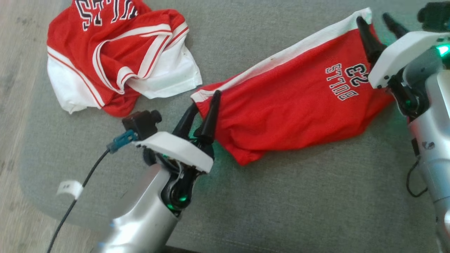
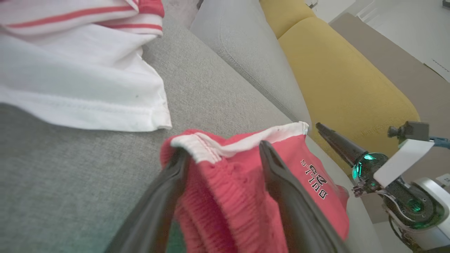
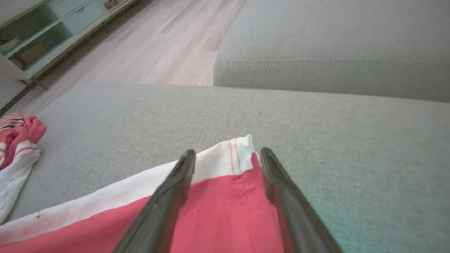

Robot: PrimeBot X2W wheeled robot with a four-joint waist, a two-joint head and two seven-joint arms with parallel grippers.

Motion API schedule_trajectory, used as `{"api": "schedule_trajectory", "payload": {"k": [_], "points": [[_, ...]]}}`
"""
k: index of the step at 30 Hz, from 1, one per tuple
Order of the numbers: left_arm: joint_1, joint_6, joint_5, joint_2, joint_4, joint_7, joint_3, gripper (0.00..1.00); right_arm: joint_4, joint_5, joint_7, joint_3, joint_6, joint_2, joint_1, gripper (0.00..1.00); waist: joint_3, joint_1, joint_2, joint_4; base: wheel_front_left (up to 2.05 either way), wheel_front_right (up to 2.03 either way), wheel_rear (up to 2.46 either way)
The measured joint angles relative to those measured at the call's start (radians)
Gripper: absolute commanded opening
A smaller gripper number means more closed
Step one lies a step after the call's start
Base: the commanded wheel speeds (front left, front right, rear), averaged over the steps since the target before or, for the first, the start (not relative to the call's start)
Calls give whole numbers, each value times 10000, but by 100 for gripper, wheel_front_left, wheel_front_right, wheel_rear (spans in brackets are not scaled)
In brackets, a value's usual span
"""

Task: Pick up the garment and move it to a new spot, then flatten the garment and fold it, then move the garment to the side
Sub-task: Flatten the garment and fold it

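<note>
The garment (image 1: 291, 105), red shorts with a white side stripe and "BULLS 23" lettering, lies stretched across the grey seat cushion (image 1: 281, 196). My left gripper (image 1: 206, 100) is at its gathered waistband end. Its fingers stand apart, open, with the bunched red cloth (image 2: 225, 189) between them. My right gripper (image 1: 372, 17) is at the far right corner of the shorts. It is open too, its fingers straddling the white-edged corner (image 3: 242, 154), which lies flat on the cushion. In the left wrist view one finger (image 2: 337, 142) of the right gripper shows beyond the shorts.
A crumpled red and white jersey (image 1: 119, 52) lies at the back left of the cushion, close to the left gripper. Wooden floor (image 1: 14, 105) runs along the left edge. A grey back cushion (image 3: 334, 52) and a yellow cushion (image 2: 344, 80) rise behind.
</note>
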Motion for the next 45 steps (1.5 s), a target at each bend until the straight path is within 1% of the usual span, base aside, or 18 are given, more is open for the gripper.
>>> {"api": "schedule_trajectory", "payload": {"k": [2,3,6,10,13,15,18,20,23,26,31,32,37,45], "points": [[35,25,330,115,146,-357,-33,100,-8,0,-627,-23,0,-6,46,100,-136,0,0,-66,0,0,0],[62,136,594,236,169,-579,-35,100,-54,-2,-959,-40,0,-2,128,100,-212,-1,0,-114,0,0,0],[267,805,1415,763,132,-1266,8,100,-428,-278,-1916,-84,0,8,755,100,-438,-1,0,-308,0,0,0],[930,1810,2355,1346,-477,-1672,336,100,-1250,-867,-2928,-470,0,119,1855,100,-742,-2,0,-635,0,0,0],[1178,2537,3285,1816,-1198,-1755,736,100,-2165,-1390,-3367,-920,0,334,2429,100,-940,-1,0,-904,0,0,0],[1203,2936,3956,2109,-1802,-1758,1103,100,-2886,-1703,-3438,-1239,0,508,2792,100,-1073,-2,0,-1069,0,0,0],[1278,3269,4777,2412,-2575,-1793,1565,100,-4077,-2201,-3398,-1714,0,934,3571,100,-1254,-2,0,-1305,0,0,0],[1405,3367,5081,2581,-2882,-1816,1733,100,-4844,-2483,-3212,-1956,0,1237,4225,100,-1345,-2,0,-1462,0,0,0],[1714,3382,5304,2786,-3009,-1827,1935,100,-5933,-2813,-2857,-2205,0,1638,5195,100,-1473,-2,0,-1674,0,0,0],[1960,3398,5288,2974,-2999,-1801,1941,100,-6832,-2986,-2449,-2322,0,1891,6025,100,-1578,-2,0,-1858,0,0,0],[2229,3302,5210,3062,-2767,-1438,1891,100,-7883,-3101,-1885,-2422,0,2140,7262,100,-1674,-1,0,-2111,0,0,0],[2351,3298,5172,3093,-2681,-1337,1831,100,-8249,-3158,-1701,-2512,0,2247,7656,100,-1696,-1,0,-2185,0,0,0],[2544,3254,5070,3099,-2456,-1287,1638,100,-8834,-3170,-1383,-2667,0,2322,8200,100,-1725,0,0,-2283,0,0,0],[2543,3185,4995,3097,-2418,-1298,1643,100,-9076,-3168,-1210,-2742,0,2476,8222,100,-1746,0,0,-2292,0,0,0]]}}
